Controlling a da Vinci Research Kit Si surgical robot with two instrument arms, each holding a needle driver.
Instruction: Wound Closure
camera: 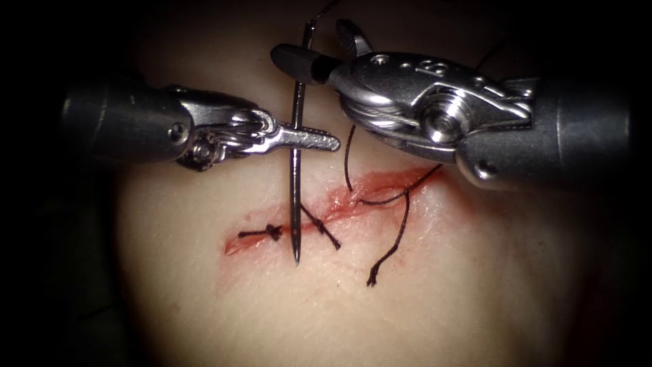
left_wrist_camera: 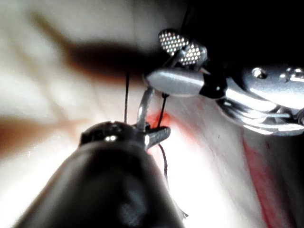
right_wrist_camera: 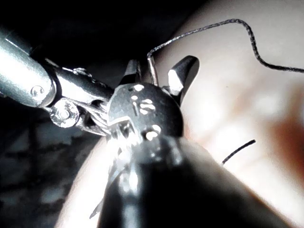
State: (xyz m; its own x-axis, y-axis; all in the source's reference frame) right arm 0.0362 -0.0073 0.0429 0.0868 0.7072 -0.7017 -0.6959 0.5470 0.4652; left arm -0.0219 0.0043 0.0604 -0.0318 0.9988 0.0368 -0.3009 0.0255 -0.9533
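Needle, curved steel (camera: 296, 170), stands upright over the red cut (camera: 339, 204), clamped mid-shaft by left tool (camera: 319, 140); right tool (camera: 319, 51) gapes empty beside its swaged end.

Needle (camera: 296, 170) tail end shows plainly near the right tool's open jaws
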